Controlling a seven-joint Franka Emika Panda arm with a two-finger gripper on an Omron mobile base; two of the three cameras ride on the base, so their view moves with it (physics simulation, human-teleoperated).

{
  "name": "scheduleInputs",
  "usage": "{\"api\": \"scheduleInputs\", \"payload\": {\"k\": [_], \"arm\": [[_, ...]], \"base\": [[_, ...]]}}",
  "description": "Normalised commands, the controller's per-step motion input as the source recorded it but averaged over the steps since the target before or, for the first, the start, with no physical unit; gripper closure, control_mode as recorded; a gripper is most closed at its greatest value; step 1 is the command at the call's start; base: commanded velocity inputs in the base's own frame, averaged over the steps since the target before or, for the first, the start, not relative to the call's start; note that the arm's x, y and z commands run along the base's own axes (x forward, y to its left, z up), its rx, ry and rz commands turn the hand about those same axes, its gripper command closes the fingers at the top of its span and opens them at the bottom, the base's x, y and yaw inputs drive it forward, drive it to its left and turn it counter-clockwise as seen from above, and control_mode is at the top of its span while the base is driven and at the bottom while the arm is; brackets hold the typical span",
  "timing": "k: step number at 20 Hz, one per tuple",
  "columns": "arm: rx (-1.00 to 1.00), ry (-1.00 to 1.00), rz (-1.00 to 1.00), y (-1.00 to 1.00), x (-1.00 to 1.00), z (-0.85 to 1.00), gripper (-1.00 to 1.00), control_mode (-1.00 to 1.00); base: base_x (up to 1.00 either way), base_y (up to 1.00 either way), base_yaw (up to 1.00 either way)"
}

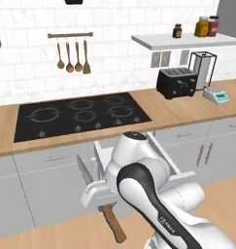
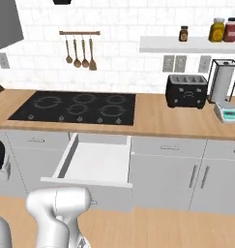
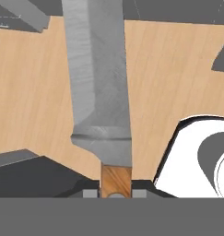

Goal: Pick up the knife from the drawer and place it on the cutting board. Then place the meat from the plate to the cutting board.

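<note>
My gripper (image 1: 101, 197) is shut on the knife (image 1: 83, 171), low in front of the cabinets and over the wooden floor. The silver blade points up and to the left, and the brown wooden handle (image 1: 114, 226) hangs down to the right. In the hand view the knife (image 3: 99, 83) runs straight up from my gripper (image 3: 115, 193), which is closed where the handle (image 3: 115, 177) meets the blade. The drawer (image 2: 97, 160) stands pulled out below the counter with nothing inside; my arm partly hides the drawer (image 1: 161, 151) in the left base view. The cutting board, meat and plate are out of view.
A black hob (image 1: 80, 116) is set into the wooden counter (image 2: 157, 121). To the right stand a black toaster (image 1: 176, 82), a paper-towel holder (image 2: 220, 82) and a small scale (image 1: 216, 95). Wooden utensils (image 1: 71, 56) hang on the wall. Jars (image 2: 223, 29) sit on a shelf.
</note>
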Motion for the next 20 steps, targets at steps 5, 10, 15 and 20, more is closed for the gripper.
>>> {"api": "scheduleInputs", "payload": {"k": [5,10,15,20], "arm": [[0.00,0.00,0.00,0.00,0.00,0.00,1.00,1.00],[0.00,0.00,0.00,0.00,0.00,0.00,1.00,1.00],[0.00,0.00,0.00,0.00,0.00,0.00,1.00,1.00],[0.00,0.00,0.00,0.00,0.00,0.00,1.00,1.00]], "base": [[0.00,1.00,0.37],[0.23,0.83,0.30],[0.99,0.56,0.05],[0.79,0.93,0.00]]}}
